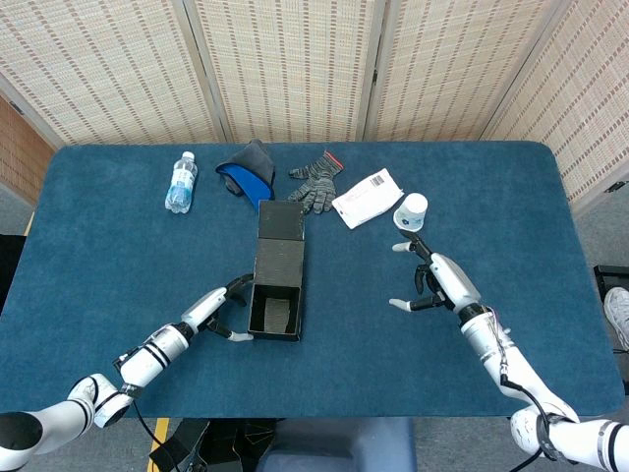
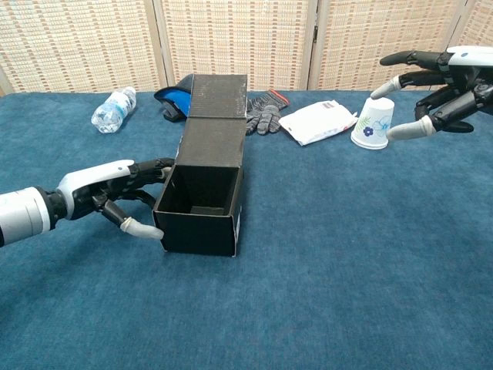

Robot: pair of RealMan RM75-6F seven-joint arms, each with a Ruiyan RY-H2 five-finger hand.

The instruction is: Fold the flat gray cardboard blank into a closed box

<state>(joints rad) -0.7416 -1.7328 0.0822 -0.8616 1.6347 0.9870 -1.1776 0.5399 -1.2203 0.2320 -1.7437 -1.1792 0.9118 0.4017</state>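
Nearest the robot, the left hand (image 2: 115, 196) is set against the left wall of the gray cardboard box (image 2: 202, 202), fingers spread, with fingertips touching the wall and its lower front corner; nothing is enclosed in the hand, so it is judged to be bracing the box, not gripping it. The box stands near the middle of the blue table (image 2: 347, 270), already erected — walls up, mouth open toward the robot, interior empty — with its lid flap (image 2: 218, 95) standing up behind it, not yet folded over.

The right hand (image 2: 439, 85) is held in the air well to the right of the box, fingers apart and holding nothing, near a paper cup (image 2: 372, 122) but, as far as can be told, not touching it.

The step in hand is judged to be the steadying of the formed box ahead of closing. The next move would call for the right hand to be brought across to the lid flap, so that it can be folded down over the opening while the left wall is kept braced.

Farther back, a white packet (image 1: 366, 197), a gray glove (image 1: 314, 181), a blue-and-dark cloth item (image 1: 248, 173) and a water bottle (image 1: 181, 182) are seen along the far edge.
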